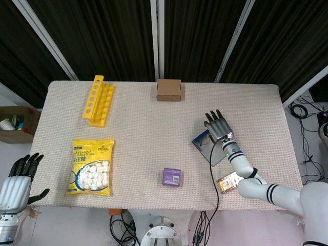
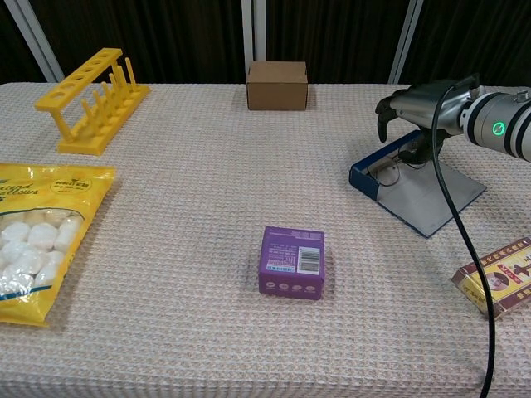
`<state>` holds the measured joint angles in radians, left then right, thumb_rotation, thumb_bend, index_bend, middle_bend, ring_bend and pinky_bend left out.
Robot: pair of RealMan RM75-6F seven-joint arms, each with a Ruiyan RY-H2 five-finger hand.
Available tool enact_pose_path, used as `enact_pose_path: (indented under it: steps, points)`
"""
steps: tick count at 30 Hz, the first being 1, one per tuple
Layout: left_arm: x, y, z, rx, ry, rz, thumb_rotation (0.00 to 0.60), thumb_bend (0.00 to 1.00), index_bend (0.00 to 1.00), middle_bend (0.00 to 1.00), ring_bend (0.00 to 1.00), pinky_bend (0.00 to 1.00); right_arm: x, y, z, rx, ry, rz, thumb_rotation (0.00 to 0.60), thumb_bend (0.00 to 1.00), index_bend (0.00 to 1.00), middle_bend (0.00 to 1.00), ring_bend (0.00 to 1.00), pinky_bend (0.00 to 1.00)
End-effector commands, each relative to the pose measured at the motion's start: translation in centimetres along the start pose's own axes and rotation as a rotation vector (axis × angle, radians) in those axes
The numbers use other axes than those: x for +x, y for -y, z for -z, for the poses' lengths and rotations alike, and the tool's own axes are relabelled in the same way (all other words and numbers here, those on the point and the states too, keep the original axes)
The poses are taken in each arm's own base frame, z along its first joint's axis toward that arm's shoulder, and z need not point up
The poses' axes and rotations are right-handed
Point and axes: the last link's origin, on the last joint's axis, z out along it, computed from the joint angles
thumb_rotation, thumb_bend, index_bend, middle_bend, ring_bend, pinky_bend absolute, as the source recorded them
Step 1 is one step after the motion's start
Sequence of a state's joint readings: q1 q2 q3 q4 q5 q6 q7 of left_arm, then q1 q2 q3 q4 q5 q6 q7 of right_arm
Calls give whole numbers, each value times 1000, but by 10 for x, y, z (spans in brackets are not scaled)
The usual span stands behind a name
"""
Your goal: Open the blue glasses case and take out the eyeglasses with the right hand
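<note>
Showing print on the yellow marshmallow bag [image 2: 37,236], a small dark label near its top edge, too blurred for reading. Carrying a barcode and fine white lines on the purple box [image 2: 291,262], none legible. Bearing gold lettering on the red and yellow pack [image 2: 499,278] at the desk edge, also unreadable. Glowing green, a small indicator light [image 2: 497,128] on the right wrist, no characters.
</note>
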<state>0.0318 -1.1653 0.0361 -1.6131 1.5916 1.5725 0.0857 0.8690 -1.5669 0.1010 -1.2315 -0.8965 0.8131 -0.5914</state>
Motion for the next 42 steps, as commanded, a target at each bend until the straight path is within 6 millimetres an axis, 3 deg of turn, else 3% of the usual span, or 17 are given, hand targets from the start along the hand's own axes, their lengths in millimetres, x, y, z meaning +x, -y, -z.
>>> enact_pose_path:
  steps: [1, 17, 33, 37, 42]
  points:
    - [0, 0, 0, 0, 0, -1, 600, 124, 91, 74, 45, 104, -1, 0, -1, 0, 0, -6, 600, 441, 349, 116, 0, 0]
    - [-1, 2, 0, 4, 2, 1, 600, 124, 89, 74, 45, 105, -4, 2, -5, -4, 8, 4, 600, 462, 389, 132, 0, 0]
    - [-3, 5, 2, 13, 2, 4, 600, 124, 78, 66, 45, 105, -3, 7, -4, 0, -17, -3, 600, 495, 509, 191, 0, 0]
    - [-3, 6, 2, 13, 0, 5, 600, 125, 78, 66, 45, 105, -2, 13, -3, 8, -40, -24, 600, 509, 547, 216, 0, 0]
    - [-3, 6, 2, 9, -2, 7, 600, 125, 77, 67, 45, 104, 8, 34, -3, 21, -148, -55, 600, 518, 571, 225, 0, 0]
